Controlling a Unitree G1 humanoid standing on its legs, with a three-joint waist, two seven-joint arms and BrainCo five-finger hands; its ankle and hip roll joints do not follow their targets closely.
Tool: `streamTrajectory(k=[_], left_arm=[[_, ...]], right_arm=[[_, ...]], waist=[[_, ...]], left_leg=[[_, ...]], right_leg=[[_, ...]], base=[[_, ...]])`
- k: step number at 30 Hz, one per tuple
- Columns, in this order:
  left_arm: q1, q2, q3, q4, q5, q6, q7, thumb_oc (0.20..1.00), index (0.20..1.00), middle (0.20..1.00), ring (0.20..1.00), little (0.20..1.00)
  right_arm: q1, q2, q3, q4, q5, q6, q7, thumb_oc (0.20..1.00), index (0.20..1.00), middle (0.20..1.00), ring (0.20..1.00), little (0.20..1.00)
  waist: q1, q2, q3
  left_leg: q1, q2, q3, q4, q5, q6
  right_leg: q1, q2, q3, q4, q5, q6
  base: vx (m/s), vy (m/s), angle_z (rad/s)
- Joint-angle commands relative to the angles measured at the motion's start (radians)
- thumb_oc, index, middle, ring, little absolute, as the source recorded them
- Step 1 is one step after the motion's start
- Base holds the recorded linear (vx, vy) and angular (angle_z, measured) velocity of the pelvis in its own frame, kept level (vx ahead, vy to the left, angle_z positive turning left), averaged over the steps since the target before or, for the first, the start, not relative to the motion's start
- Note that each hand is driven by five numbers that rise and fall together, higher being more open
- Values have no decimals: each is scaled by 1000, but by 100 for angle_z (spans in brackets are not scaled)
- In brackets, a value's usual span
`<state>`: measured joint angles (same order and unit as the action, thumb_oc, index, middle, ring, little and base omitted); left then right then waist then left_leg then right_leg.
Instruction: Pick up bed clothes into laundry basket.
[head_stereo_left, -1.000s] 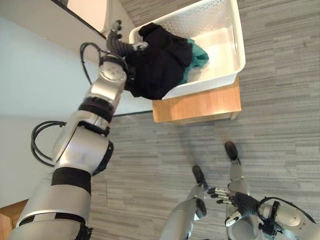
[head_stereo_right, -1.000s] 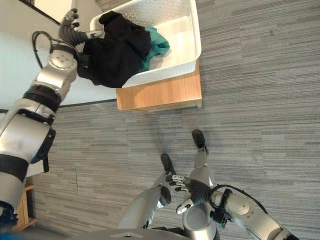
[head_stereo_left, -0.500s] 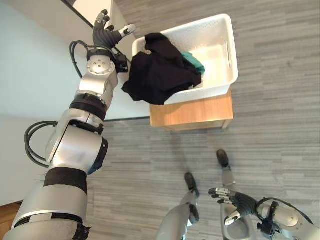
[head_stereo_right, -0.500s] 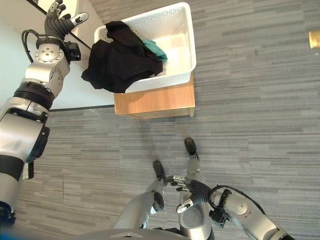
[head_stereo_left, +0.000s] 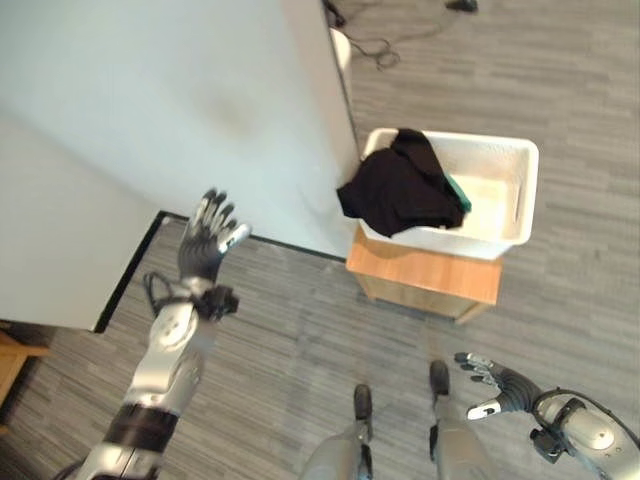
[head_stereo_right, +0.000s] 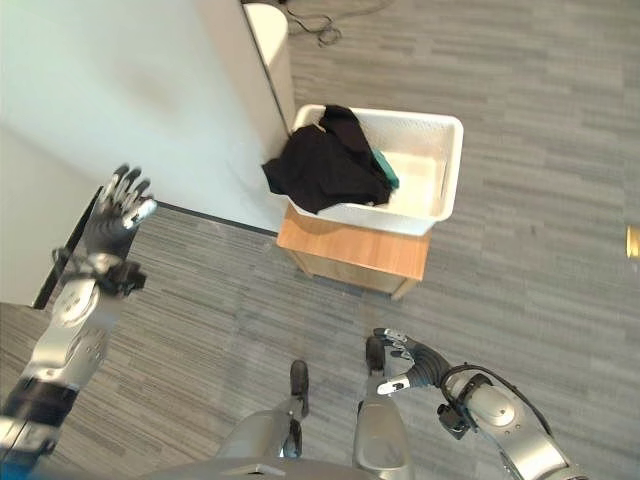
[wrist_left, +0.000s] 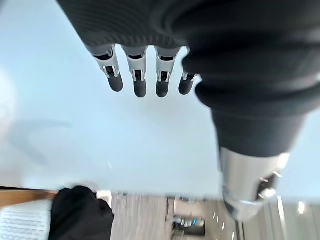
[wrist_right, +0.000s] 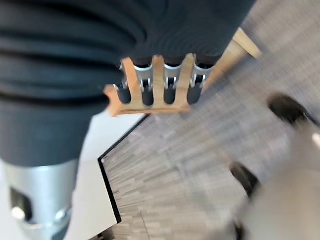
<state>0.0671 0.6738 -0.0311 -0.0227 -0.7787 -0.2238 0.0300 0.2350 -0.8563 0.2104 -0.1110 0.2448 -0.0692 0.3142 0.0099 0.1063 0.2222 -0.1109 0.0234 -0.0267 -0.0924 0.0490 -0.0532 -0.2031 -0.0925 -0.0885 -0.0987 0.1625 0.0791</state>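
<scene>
1. My left hand (head_stereo_left: 205, 243) is raised in front of the white wall with fingers spread and nothing in it; my right hand (head_stereo_left: 495, 385) hangs low over the floor (head_stereo_left: 560, 130), fingers relaxed, also bare.
2. The black clothes (head_stereo_left: 400, 190) lie in the white laundry basket (head_stereo_left: 500, 215) but droop over its near rim, with a green piece (head_stereo_left: 458, 190) tucked beside them.
3. The overhanging cloth could slide out onto the floor, I judge, if the basket is jolted.
4. The basket sits on a small wooden stand (head_stereo_left: 425, 280), close against the wall's end.
</scene>
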Motion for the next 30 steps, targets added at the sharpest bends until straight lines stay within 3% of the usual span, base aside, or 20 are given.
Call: streamTrajectory(k=[1,2,6,10,11,13,19,30], left_arm=[[-15,38,15,-15,-1,-10,-97,1000,1000,1000,1000,1000],[70,17,37,-38,-30,6,-125,1000,1000,1000,1000,1000],[150,-36,58,-68,-44,26,-125,1000,1000,1000,1000,1000],[198,-83,29,-93,-40,65,-149,1000,1000,1000,1000,1000],[195,-96,14,-98,-42,78,-153,1000,1000,1000,1000,1000],[184,-101,-12,-102,-35,84,-147,1000,1000,1000,1000,1000],[142,-89,-62,-90,-31,92,-140,1000,1000,1000,1000,1000],[83,-75,-116,-84,-30,72,-126,1000,1000,1000,1000,1000]], right_arm=[[-36,-69,-25,-143,115,-68,12,1000,1000,1000,1000,1000],[-84,-121,-91,-224,172,-87,9,1000,1000,1000,1000,1000],[-166,-136,-166,-267,196,-123,-39,1000,1000,1000,1000,1000],[-336,-152,-212,-165,63,-144,-154,1000,1000,1000,1000,1000],[-480,-184,-151,-64,-71,-128,-232,1000,1000,1000,1000,1000],[-596,-188,-97,31,-162,-96,-299,1000,1000,1000,1000,1000],[-1011,-176,174,345,-391,-16,-419,1000,1000,1000,1000,1000],[-1367,-50,422,733,-396,5,-464,1000,1000,1000,1000,1000]], waist=[[33,-43,-64],[49,-62,-77],[63,-92,-89],[86,-118,-87],[97,-131,-79],[113,-140,-67],[148,-146,-13],[189,-123,74]], left_leg=[[-1,-6,-30,5,14,-20],[0,-6,-37,5,11,-17],[-3,-3,-40,5,7,-13],[-18,-1,-47,5,5,-7],[-25,2,-48,5,5,-4],[-33,3,-50,5,7,-1],[-61,0,-56,5,20,6],[-132,-3,-69,5,52,10]], right_leg=[[102,-35,-39,19,-94,50],[108,-34,-48,17,-94,54],[109,-31,-54,16,-91,55],[99,-25,-56,15,-88,53],[89,-20,-53,15,-84,51],[82,-16,-51,15,-81,48],[56,-9,-48,18,-73,39],[-9,-10,-50,18,-51,37]], base=[[42,53,24],[32,30,22],[17,6,7],[-8,-4,1],[-45,-16,0],[-47,-8,-6],[-63,4,-5],[-51,25,2]])
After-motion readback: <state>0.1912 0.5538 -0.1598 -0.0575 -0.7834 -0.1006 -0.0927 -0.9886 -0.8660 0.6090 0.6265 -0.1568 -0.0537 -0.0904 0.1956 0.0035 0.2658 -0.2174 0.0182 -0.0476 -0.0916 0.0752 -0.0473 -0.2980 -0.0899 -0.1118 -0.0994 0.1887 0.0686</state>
